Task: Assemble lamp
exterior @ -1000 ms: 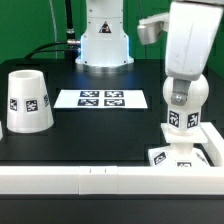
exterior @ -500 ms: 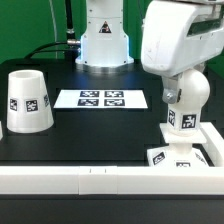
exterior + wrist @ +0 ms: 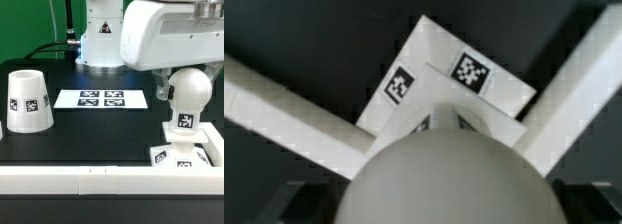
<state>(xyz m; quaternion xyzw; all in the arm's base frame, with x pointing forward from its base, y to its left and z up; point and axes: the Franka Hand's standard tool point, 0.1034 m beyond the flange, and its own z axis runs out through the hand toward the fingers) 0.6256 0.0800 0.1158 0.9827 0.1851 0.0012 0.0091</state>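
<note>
The white ball-shaped bulb [image 3: 186,92] stands upright on the flat square base [image 3: 181,156] at the exterior view's right, by the front rail. A tag shows on its stem. In the wrist view the bulb [image 3: 438,175] fills the space between my dark fingers [image 3: 292,203]. My gripper [image 3: 438,208] is shut around its dome, with the tagged base [image 3: 452,72] below. In the exterior view my fingers show below the arm's bulk. The tapered shade [image 3: 27,100] stands alone at the exterior view's left.
The marker board [image 3: 100,98] lies flat at the table's middle back. A white rail [image 3: 90,178] runs along the front edge, and the base sits in its corner. The robot's pedestal [image 3: 104,45] stands behind the marker board.
The arm's upper body has turned in place over the bulb. The tag on the bulb's stem has turned. Bulb and base stay in place.
</note>
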